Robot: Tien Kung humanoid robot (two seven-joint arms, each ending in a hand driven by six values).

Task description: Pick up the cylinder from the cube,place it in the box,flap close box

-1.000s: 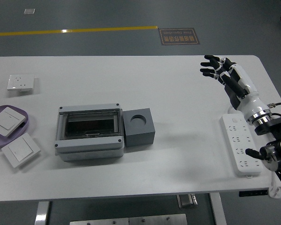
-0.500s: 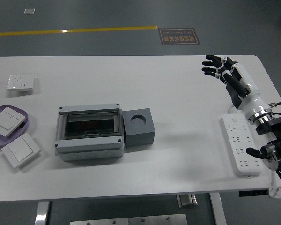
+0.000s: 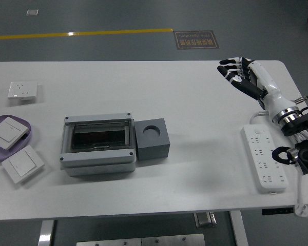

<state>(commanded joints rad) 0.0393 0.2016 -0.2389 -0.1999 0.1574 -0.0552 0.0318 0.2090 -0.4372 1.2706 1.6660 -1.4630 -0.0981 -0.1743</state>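
1. A big white table (image 3: 143, 200) is being looked down on from above, and everything is being held up by it.
2. A grey box (image 3: 96, 144) with a see-through flap is being seen left of the middle. Its long side is running left to right, and its flap is looking shut, lying flat on top.
3. A dark grey cube (image 3: 153, 138) is being pressed right up against the box's right side.
4. The cylinder (image 3: 153, 130) is being seen only as a round shape in the top of the cube. It is likely being held upright, with its long way going up and down, but whether it is a cylinder or only a hole cannot be told.
5. A white power strip (image 3: 264, 159) is being left near the table's right edge.
6. The right hand (image 3: 241, 76) is being held far from the cube, at the back right, with its fingers partly curled and close together and nothing in them.
7. For this step, the hand should be brought left and down over the cube, and the cylinder should be pinched from above and lifted straight up, so the cube is not being pushed.
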